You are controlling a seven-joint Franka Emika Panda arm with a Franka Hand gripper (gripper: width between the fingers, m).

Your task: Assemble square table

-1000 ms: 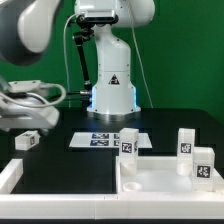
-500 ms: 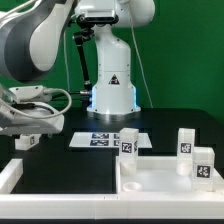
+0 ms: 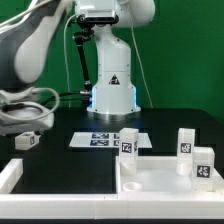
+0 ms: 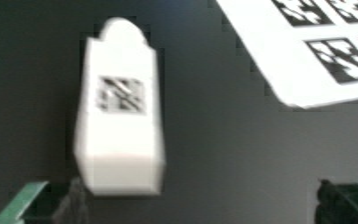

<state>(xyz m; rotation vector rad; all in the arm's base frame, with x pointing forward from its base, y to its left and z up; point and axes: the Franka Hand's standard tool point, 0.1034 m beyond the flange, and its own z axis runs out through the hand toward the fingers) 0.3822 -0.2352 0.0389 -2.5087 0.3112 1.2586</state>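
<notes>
1. Lying on the black desk (image 3: 70,120) at mid-left of the exterior view: one white leg (image 3: 28,140), tag facing up in the wrist view (image 4: 119,115).
2. Tabletop slab (image 3: 165,180) sits lower right w/ three legs (image 3: 128,142) standing on it.
3. Gripper (image 4: 185,185) spread wide, nothing held; green fingertips (image 4: 25,180) flank the leg's end.
4. Marker board (image 3: 105,140) at desk center, just beside the slab.
</notes>
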